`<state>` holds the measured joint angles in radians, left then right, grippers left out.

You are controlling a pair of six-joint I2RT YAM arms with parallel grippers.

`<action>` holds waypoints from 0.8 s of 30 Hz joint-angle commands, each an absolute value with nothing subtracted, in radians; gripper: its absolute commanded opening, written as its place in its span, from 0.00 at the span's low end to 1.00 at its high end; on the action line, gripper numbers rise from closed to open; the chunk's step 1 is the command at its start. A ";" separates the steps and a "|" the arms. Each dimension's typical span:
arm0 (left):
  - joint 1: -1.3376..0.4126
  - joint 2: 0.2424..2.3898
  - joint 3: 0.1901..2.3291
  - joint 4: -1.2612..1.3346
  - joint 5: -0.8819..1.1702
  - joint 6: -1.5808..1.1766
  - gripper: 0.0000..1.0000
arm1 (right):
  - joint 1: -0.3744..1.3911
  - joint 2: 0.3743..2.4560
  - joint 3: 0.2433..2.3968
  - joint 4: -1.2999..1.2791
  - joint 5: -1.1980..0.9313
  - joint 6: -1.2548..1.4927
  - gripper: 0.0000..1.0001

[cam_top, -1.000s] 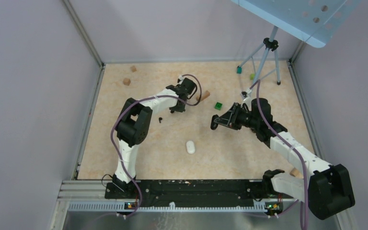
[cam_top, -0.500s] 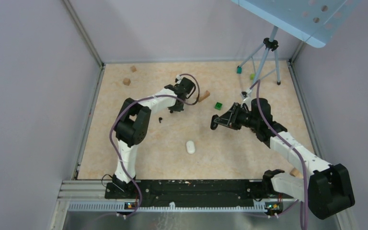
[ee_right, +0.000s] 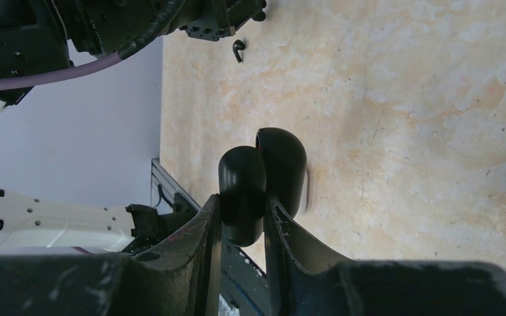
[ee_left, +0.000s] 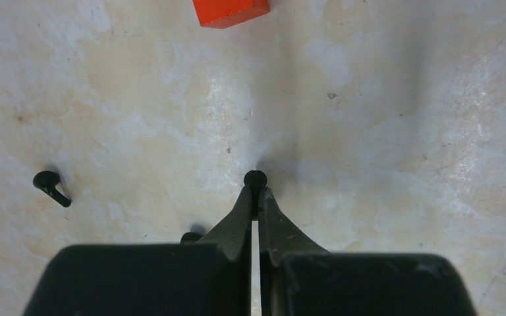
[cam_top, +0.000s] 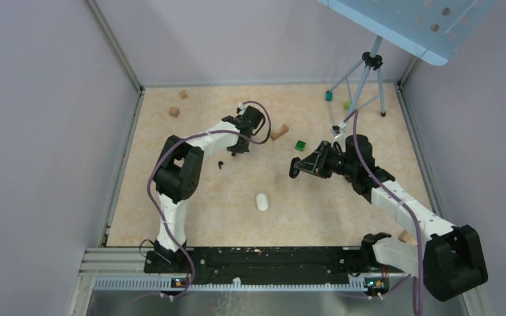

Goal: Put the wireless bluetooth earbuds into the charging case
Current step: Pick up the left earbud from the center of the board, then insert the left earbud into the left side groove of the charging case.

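The left pincer (ee_left: 255, 192) is closed on an earbud (ee_left: 255, 178). The case (ee_right: 282, 164), gripped in the right pincer (ee_right: 242, 201), lies to its right in the top view; the second earbud (ee_left: 51, 187) lies on the bench (ee_left: 402, 131).

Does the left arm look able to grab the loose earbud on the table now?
Probably not yet: nothing blocks the loose earbud, but the left gripper has its jaws shut on the other earbud.

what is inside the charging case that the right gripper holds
Only the black outer shell of the charging case shows, clamped in the right gripper; its inside faces away, hidden. The loose earbud lies on the table; the pinched earbud sits in the left gripper.
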<state>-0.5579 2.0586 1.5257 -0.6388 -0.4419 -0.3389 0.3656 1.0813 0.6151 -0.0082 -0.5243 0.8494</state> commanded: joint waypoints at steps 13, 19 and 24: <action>-0.555 1.368 1.227 -0.383 0.384 -0.249 0.00 | 0.368 1.042 0.594 0.147 -0.733 0.795 0.00; -0.568 1.208 1.043 -0.105 0.544 -0.603 0.00 | 0.368 1.040 0.596 0.208 -0.739 0.807 0.00; -0.617 1.122 0.854 0.151 0.527 -0.706 0.00 | 0.378 1.059 0.555 0.337 -0.730 0.884 0.00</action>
